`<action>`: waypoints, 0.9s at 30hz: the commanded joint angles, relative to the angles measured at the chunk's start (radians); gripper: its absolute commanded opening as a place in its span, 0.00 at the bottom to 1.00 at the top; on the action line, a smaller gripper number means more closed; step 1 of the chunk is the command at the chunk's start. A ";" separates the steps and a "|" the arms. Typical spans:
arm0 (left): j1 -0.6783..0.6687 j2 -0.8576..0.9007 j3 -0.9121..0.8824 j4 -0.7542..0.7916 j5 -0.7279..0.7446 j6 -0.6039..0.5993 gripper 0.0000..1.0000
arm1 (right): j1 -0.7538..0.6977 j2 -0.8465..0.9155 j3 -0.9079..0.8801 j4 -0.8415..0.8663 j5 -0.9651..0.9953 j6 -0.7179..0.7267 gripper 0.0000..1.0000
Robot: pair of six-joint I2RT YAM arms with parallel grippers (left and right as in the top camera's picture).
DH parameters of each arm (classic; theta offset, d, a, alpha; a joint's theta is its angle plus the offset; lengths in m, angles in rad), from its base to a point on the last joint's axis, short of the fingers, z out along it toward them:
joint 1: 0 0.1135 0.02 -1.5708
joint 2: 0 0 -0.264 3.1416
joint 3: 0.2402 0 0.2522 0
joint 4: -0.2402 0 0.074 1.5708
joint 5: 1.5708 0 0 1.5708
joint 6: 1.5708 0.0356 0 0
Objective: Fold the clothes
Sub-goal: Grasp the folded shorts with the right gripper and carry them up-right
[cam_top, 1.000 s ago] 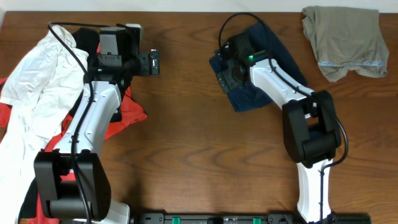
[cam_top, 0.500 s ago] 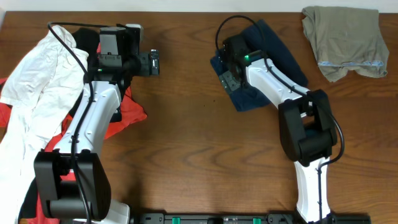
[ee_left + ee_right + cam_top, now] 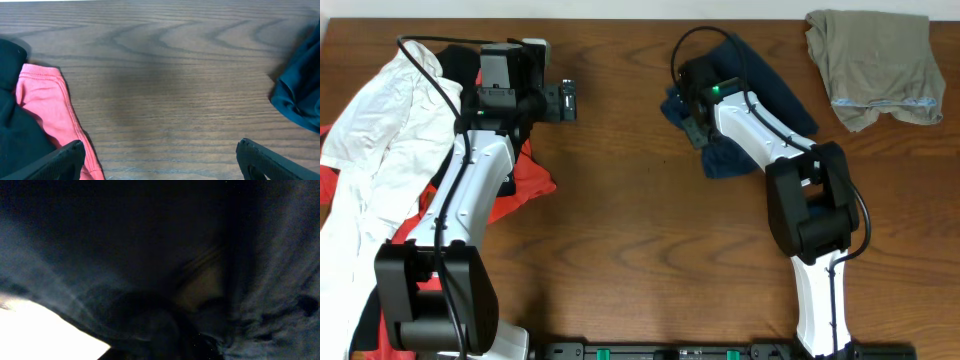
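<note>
- The right fingers (image 3: 693,128) are buried in the navy shorts (image 3: 782,100) at about 1 o'clock on the tabletop (image 3: 620,230). The wrist cam is all dark cloth, so I can't tell if they're pinched or apart. My guess is they're after an edge to fold over.
- The left fingers (image 3: 65,159) are spread wide with nothing in them, over bare wood at 10 o'clock. They look parked to me.
- The coral-red piece (image 3: 47,110) is just beside them, and the black (image 3: 460,65) and white garments (image 3: 380,130) are heaped at 9 o'clock.
- The olive garment (image 3: 875,65) is at 2 o'clock, well apart. Only the right arm itself lies across the shorts.
</note>
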State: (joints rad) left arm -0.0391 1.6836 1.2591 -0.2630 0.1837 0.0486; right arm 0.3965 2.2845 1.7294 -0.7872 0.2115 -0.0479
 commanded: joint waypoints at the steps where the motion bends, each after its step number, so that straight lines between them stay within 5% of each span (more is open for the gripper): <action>1: 0.004 0.026 0.008 -0.006 -0.001 -0.009 0.98 | -0.018 0.081 -0.053 -0.044 0.009 0.034 0.11; 5: 0.004 0.035 0.008 -0.011 -0.001 -0.009 0.98 | -0.024 0.039 -0.029 -0.082 0.009 0.045 0.01; 27: 0.004 0.035 0.008 -0.012 -0.001 -0.009 0.98 | -0.240 -0.529 0.045 -0.029 0.010 -0.014 0.01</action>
State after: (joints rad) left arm -0.0391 1.7096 1.2591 -0.2733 0.1837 0.0486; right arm 0.1947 1.7840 1.7531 -0.8337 0.2104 -0.0319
